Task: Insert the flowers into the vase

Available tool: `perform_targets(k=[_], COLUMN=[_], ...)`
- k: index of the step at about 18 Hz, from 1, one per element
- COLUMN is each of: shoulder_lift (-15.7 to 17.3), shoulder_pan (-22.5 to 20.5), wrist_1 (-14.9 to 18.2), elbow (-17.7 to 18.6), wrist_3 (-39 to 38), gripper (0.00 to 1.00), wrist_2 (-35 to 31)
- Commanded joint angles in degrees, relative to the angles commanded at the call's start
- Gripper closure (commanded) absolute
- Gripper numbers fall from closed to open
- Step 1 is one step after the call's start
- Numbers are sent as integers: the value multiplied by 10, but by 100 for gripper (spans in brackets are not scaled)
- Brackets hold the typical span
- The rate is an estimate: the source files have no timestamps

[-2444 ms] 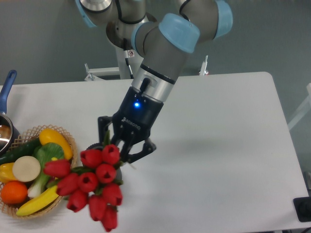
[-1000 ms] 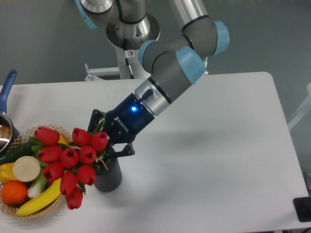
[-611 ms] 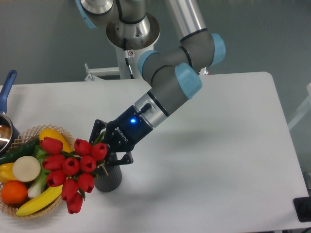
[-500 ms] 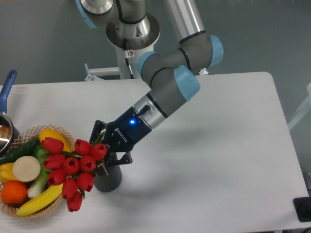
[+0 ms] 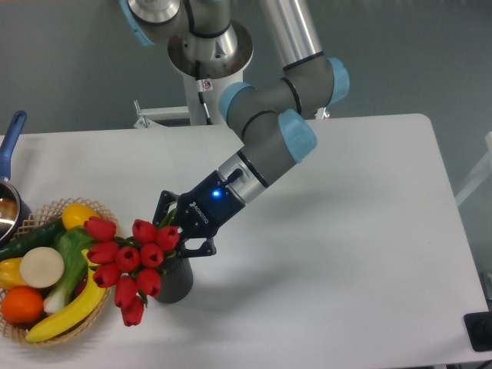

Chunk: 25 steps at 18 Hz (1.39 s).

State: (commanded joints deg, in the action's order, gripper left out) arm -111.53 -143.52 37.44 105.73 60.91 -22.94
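A bunch of red tulips, the flowers [image 5: 129, 257], leans out to the left over the mouth of the dark ribbed vase [image 5: 176, 281], which stands on the white table. Their green stems run right into my gripper [image 5: 179, 229], which is shut on them just above the vase's rim. The flower heads hide most of the vase's mouth, so I cannot tell how far the stems reach inside. The arm slants down from the upper right.
A wicker basket [image 5: 98, 302] of vegetables and fruit sits at the left, close to the tulip heads. A blue-handled pot [image 5: 11, 177] stands at the far left edge. The robot's base [image 5: 201, 46] is behind the table.
The gripper has moved down with the flowers, and the bunch now sits lower over the vase, tilted less far to the left.
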Motion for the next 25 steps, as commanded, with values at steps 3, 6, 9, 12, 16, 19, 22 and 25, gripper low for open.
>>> perform_targets(k=[3, 6, 9, 12, 16, 19, 22, 25], shoulder_lift=[1, 3, 12, 30, 48, 56, 62, 71], shoulder_pan=[-5, -12, -21, -33, -51, -69, -101, -133], wrist_1=[1, 1, 2, 2, 2, 2, 2, 2], elbow=[9, 27, 41, 65, 85, 90, 86, 83], wrist_3=[0, 4, 4, 4, 13, 16, 17, 17], gripper=[67, 40, 5, 0, 0, 0, 0, 0], wrist_2=[-2, -2, -3, -4, -4, -4, -4, -21])
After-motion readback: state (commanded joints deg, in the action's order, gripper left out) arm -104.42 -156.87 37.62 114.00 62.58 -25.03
